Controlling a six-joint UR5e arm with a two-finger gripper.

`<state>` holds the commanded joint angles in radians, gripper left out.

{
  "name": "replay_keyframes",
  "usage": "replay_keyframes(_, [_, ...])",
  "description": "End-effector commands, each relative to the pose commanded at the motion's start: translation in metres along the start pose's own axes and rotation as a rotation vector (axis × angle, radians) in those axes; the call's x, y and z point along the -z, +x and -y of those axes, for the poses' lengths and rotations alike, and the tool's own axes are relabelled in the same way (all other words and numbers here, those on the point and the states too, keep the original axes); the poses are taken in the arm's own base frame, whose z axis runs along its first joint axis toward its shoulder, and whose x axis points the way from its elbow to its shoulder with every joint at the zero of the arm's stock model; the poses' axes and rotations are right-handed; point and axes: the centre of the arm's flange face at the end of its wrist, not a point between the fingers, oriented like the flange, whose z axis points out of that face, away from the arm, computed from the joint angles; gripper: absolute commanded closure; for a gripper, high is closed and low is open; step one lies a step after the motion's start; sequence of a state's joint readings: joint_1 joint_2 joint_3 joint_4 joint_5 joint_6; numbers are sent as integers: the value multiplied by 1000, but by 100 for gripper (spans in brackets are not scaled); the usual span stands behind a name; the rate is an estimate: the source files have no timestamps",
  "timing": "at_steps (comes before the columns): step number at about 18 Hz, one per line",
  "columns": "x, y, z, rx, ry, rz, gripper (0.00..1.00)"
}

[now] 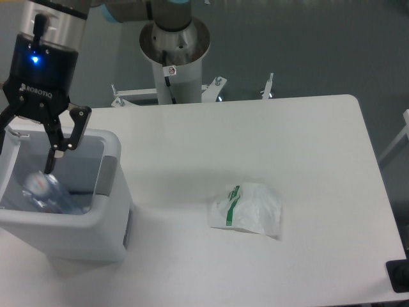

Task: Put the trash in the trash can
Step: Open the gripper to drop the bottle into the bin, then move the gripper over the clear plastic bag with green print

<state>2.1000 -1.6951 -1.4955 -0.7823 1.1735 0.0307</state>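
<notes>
The trash can, a boxy white bin with a grey rim strip, stands at the table's left edge with its lid up. The clear bluish bottle is blurred as it falls into it, just below my gripper. My gripper hangs over the bin's opening, fingers spread and holding nothing; one fingertip ends just above the bottle, and the other finger is cut off by the left edge of the picture. The wrinkly white bag with green print lies flat on the table, well to the right of the bin.
The arm's round base column stands behind the table's far edge. Two small metal clamps sit on that far edge. A dark object shows at the bottom right corner.
</notes>
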Motion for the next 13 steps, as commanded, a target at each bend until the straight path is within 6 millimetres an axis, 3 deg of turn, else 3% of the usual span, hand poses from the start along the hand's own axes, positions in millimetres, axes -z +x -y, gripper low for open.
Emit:
replay_keyframes(2, [-8,-12,-7,20,-24,15,0])
replay_keyframes(3, [-8,-35,-12,51,-32,51,0])
replay_keyframes(5, [-2,-105,-18,139,-37,148,0])
replay_keyframes(9, [6,-220,-41,284,-58,269,0])
replay_keyframes(13, [11,-289,-67,335,-119,431,0])
